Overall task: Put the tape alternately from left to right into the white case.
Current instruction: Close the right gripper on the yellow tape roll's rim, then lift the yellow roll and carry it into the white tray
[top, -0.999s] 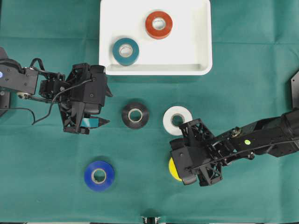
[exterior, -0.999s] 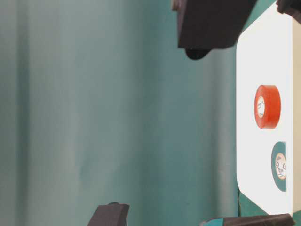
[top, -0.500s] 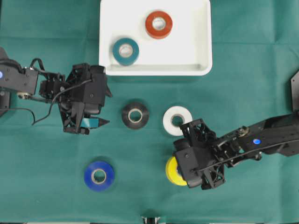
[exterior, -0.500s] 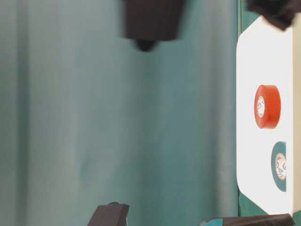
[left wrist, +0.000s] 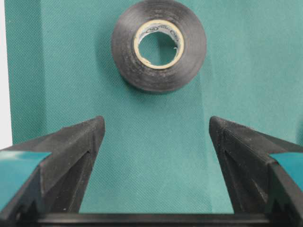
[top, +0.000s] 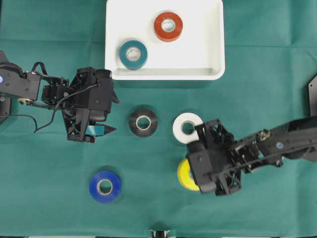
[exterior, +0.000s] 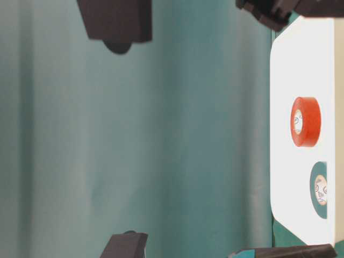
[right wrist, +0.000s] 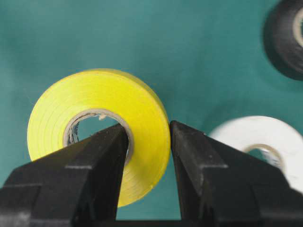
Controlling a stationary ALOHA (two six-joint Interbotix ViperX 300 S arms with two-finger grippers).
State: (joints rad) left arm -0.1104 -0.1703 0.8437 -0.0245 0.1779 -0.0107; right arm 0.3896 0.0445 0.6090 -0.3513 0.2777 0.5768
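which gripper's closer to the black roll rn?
Left. The left gripper hangs open just short of the black roll; the right gripper is farther off, clamped on the yellow roll.

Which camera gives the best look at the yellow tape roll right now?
The right wrist view: the yellow roll fills the frame, with the right hand pinching its wall, one finger inside the core. The overhead view shows only its left edge beside the hand. The left wrist and table-level views do not show it.
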